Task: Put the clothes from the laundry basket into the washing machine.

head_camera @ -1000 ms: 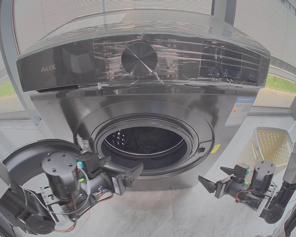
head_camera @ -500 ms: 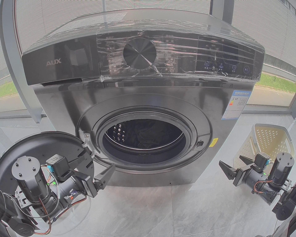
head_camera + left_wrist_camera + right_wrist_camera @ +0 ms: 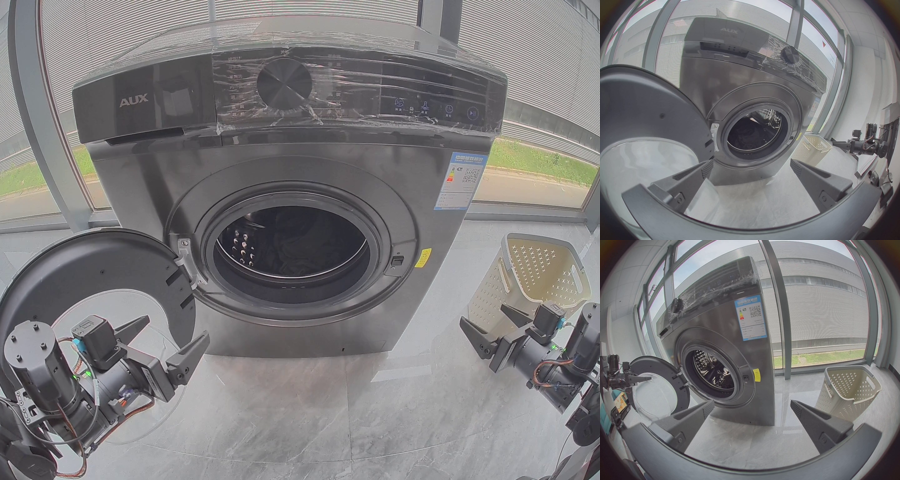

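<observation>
The grey washing machine (image 3: 294, 156) stands straight ahead with its round door (image 3: 94, 269) swung wide to the left. Dark clothes (image 3: 300, 240) lie inside the drum, also seen as a dark heap (image 3: 750, 136) in the left wrist view. The cream laundry basket (image 3: 537, 275) stands on the floor to the machine's right; the inside wall I can see is bare. My left gripper (image 3: 175, 330) hangs open and empty in front of the door, low on the left. My right gripper (image 3: 483, 315) is open and empty beside the basket.
Grey tiled floor (image 3: 350, 406) stretches between me and the machine. Tall windows and metal frames (image 3: 37, 125) stand behind the machine. The open door (image 3: 656, 387) juts out over the floor on the left side.
The whole view has pulled back, so the machine looks smaller and farther. Both grippers have drawn away from the drum opening toward the sides, still open.
</observation>
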